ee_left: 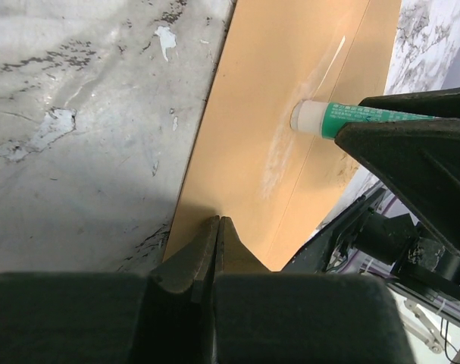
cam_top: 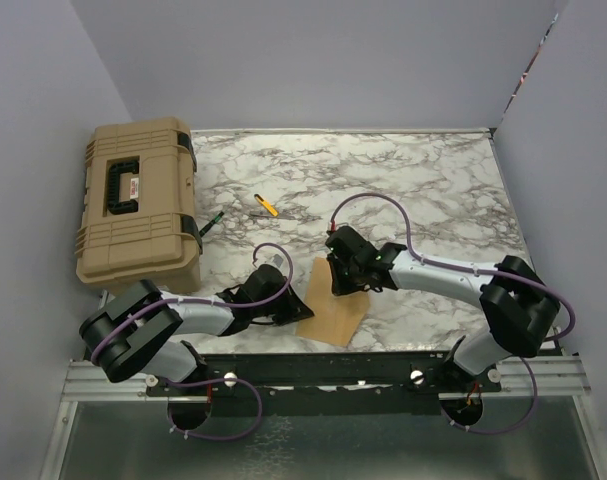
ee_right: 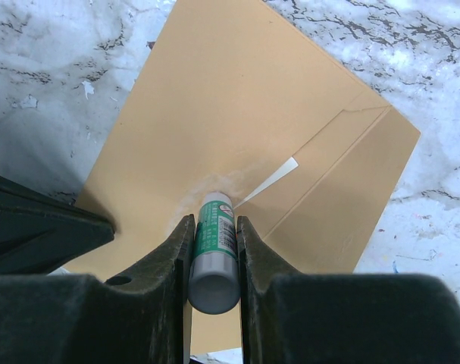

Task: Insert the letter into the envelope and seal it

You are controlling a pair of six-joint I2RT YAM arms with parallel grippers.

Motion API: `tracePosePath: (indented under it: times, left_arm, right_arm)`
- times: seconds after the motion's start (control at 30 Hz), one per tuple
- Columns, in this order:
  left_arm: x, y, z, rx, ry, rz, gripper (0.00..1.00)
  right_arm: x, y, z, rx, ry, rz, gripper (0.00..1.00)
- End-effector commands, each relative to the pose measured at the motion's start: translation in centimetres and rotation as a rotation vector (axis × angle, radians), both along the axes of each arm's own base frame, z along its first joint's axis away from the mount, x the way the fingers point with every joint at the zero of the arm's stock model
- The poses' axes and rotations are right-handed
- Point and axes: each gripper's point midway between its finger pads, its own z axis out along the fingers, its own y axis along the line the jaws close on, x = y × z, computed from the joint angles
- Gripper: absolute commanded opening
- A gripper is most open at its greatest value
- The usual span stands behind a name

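Right gripper clamps glue stick, tip on envelope; the top view conceals this. Left gripper, closed and empty, sits at the envelope's 9 o'clock edge.

Right gripper: clamped on glue stick, lower centre.
Envelope: tan, under stick's tip, whitish smear there.

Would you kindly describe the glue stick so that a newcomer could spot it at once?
On the marble table, a tan envelope lies close to the arms' bases. The right gripper holds the glue stick in its jaws, white tip down on that paper. It is the only green-and-white tube; the yellow object farther back lies loose.
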Motion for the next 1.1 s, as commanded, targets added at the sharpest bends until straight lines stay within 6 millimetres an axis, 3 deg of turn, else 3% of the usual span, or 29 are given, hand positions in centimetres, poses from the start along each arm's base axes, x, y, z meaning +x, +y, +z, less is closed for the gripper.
tracePosePath:
  times: [0.0, 0.3, 0.57, 0.7, 0.93, 1.07]
  left_arm:
    - [-2.3, 4.8, -5.4, 0.256, 0.090, 0.009, 0.00]
    - [-2.0, 4.2, -5.5, 0.248, 0.095, -0.002, 0.00]
    - [-1.7, 4.1, -5.6, 0.253, 0.095, 0.007, 0.00]
    - [-1.8, 4.3, -5.7, 0.257, 0.097, 0.013, 0.00]
    - [-2.1, 4.7, -5.9, 0.263, 0.100, 0.016, 0.00]
    - [-2.1, 4.6, -5.7, 0.258, 0.096, 0.010, 0.00]
  right_arm:
    - [-1.6, -2.0, -2.1, -0.097, 0.080, 0.023, 0.01]
    - [-7.1, -2.7, -4.3, -0.080, 0.255, 0.046, 0.01]
    - [-8.8, -3.1, -4.2, -0.099, 0.288, 0.051, 0.01]
    - [-7.4, -4.1, -3.9, -0.165, 0.226, 0.002, 0.01]
    - [-2.5, -5.0, -3.4, -0.187, 0.121, -0.128, 0.01]
    - [-0.6, -4.5, -3.3, -0.175, 0.091, -0.134, 0.01]
